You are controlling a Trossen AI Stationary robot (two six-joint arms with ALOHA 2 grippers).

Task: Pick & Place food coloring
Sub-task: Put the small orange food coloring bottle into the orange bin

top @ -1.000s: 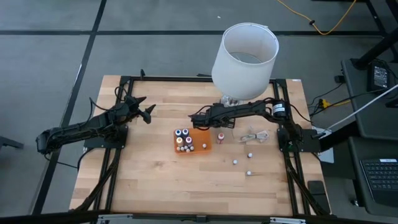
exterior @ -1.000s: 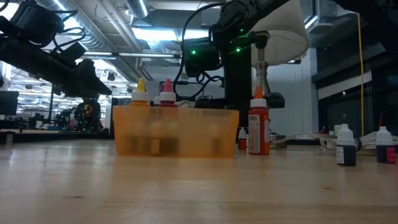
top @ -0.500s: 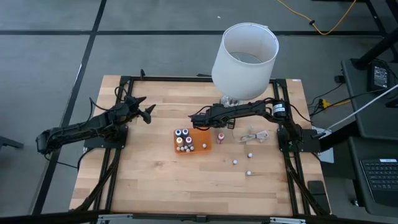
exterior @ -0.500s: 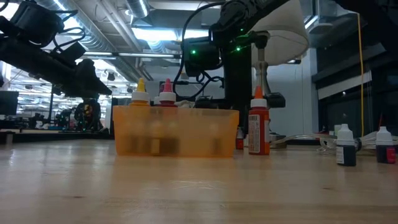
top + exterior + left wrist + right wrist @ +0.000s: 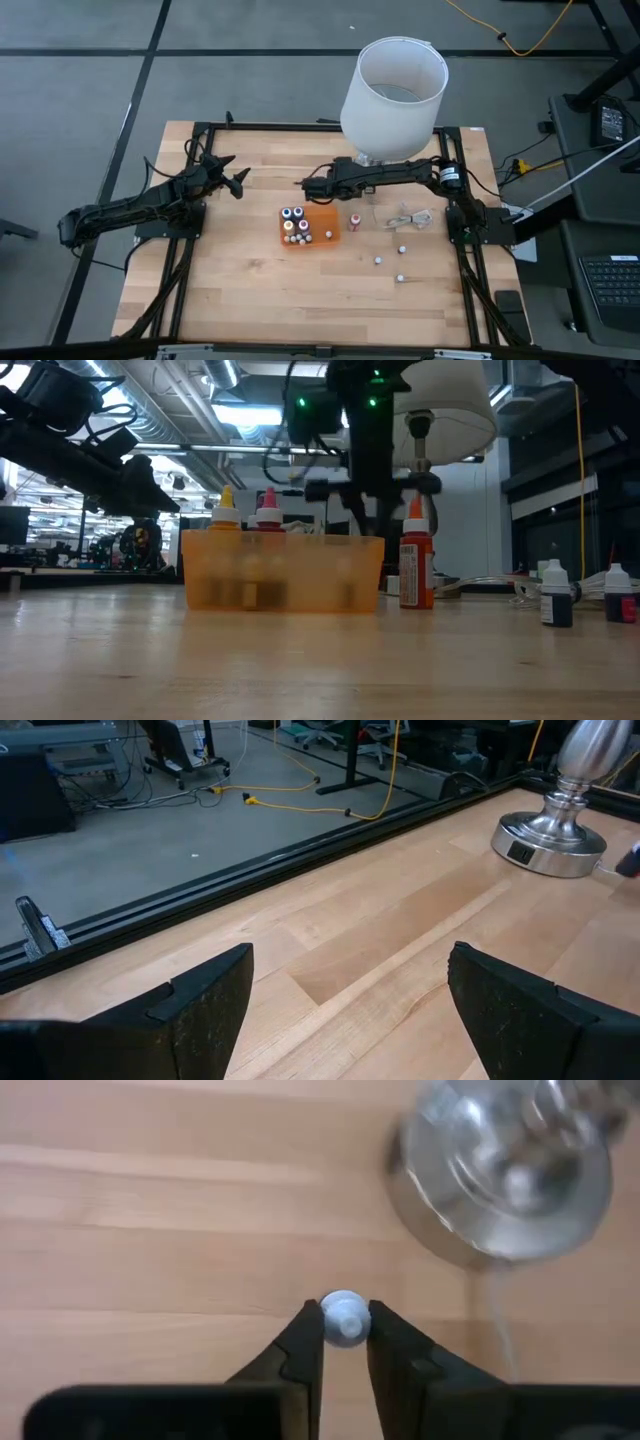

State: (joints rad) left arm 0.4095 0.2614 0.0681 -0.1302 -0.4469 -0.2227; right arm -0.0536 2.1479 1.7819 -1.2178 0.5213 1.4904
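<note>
An orange tray holds several food coloring bottles. A red bottle stands on its base to the tray's right, and three more stand nearer the right front. My right gripper hovers just beyond the tray's far edge. It is shut on a small bottle's pale cap, and the cap hides the bottle's body. My left gripper waits open at the far left with nothing between its fingers. My right gripper pinches the round pale cap of a food coloring bottle between its two fingertips, one on each side of the cap. The fingers come from above, slanting down. The bottle hangs below them, and its body and base are hidden under the cap.
A table lamp with a white shade and a chrome base stands at the far edge, close behind my right arm. A coiled white cable lies to the right of the tray. Bare wood lies across the table's near half.
My right gripper has risen from just beyond the tray's far edge and shifted slightly toward the table's left. In the low view it now stands above the tray's rim and is blurred by the movement.
</note>
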